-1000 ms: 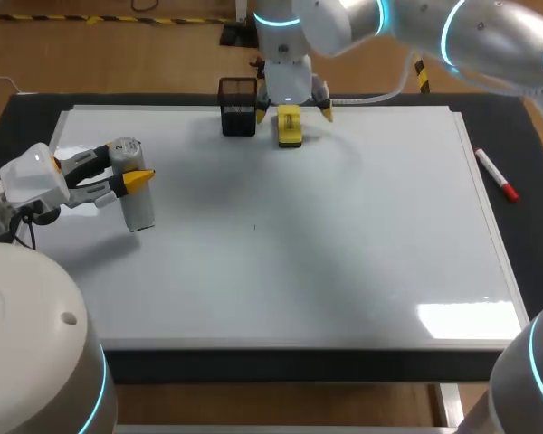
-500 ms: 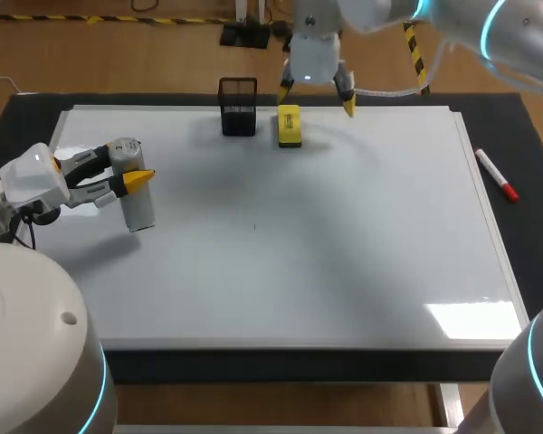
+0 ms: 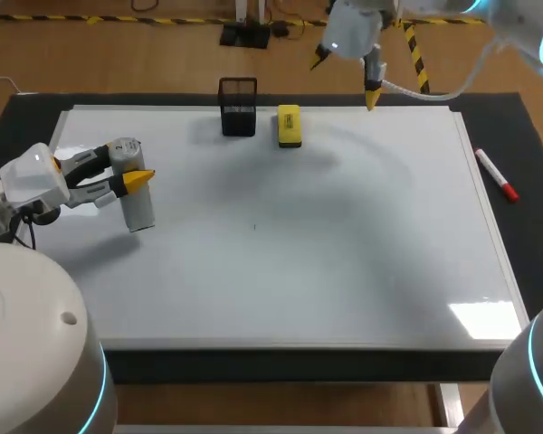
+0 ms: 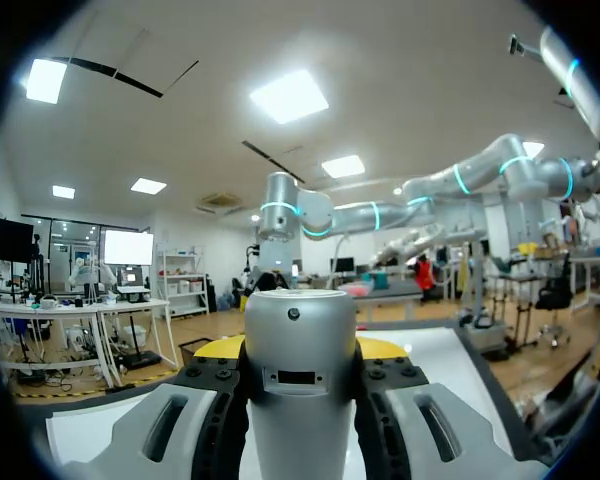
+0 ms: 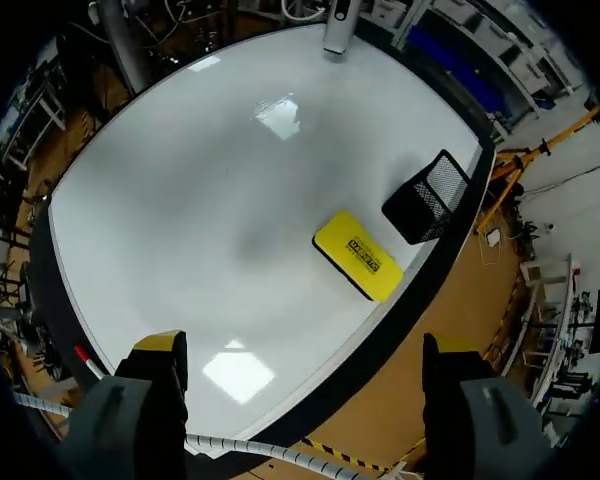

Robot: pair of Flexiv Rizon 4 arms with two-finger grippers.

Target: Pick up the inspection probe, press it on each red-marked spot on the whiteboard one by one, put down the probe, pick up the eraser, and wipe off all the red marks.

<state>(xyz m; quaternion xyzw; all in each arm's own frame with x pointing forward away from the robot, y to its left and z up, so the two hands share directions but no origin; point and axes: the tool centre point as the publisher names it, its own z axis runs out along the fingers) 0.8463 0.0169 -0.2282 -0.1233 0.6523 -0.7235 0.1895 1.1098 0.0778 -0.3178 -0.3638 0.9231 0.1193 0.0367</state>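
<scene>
At the whiteboard's [image 3: 299, 262] left edge, the left tool [image 3: 127, 168] pinches the probe [image 3: 138, 206]. The probe is a grey cylinder, nearly upright, with its lower end in the air, above the board. Near the far edge the yellow eraser [image 3: 290, 126] lies flat on the board, just beside a black mesh holder [image 3: 238, 107]. The right tool [image 3: 346, 77] hangs above the far edge, right of the eraser, its fingers spread wide and holding nothing. A red marker [image 3: 496, 174] lies on the dark desk [image 3: 534, 226], just beside the board's right edge.
</scene>
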